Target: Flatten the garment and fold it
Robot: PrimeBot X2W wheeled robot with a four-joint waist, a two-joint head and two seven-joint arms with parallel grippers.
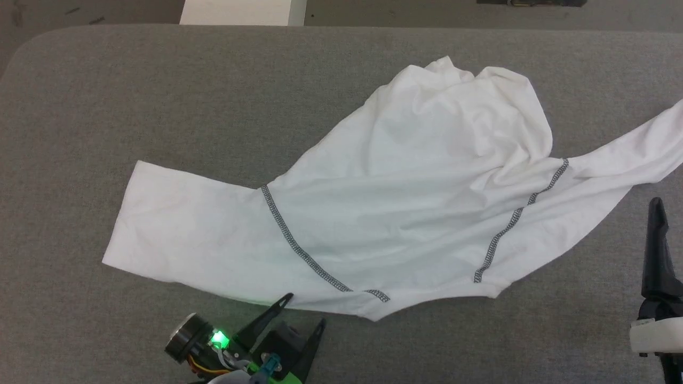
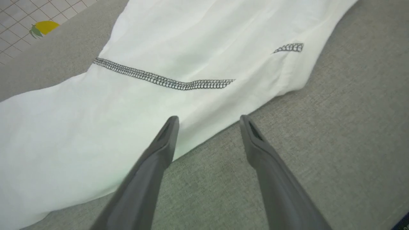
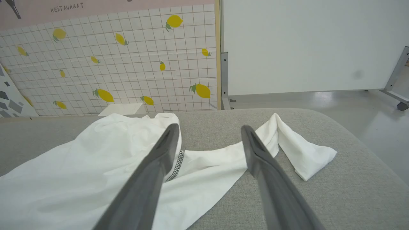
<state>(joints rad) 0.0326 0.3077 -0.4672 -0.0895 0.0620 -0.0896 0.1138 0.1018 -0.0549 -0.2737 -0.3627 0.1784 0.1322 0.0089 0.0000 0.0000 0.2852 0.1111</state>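
Observation:
The garment (image 1: 405, 202), a white long-sleeved shirt with dark stitched seams, lies rumpled across the grey table (image 1: 133, 96). One sleeve (image 1: 176, 224) reaches flat to the left. The other sleeve (image 1: 635, 154) runs off to the right, its end folded back on itself (image 3: 303, 153). My left gripper (image 1: 307, 308) stands open at the garment's near edge, one fingertip over the cloth (image 2: 159, 48), nothing between the fingers (image 2: 209, 118). My right gripper (image 1: 667, 213) hovers open at the right, near the right sleeve and apart from it, its fingers (image 3: 209, 126) empty.
A white box (image 1: 240, 12) stands beyond the table's far edge. Behind it rise a lemon-patterned tiled wall (image 3: 111, 64) and a white panel (image 3: 303, 48). The table's rounded right corner (image 3: 351, 134) drops to grey floor (image 3: 367, 105).

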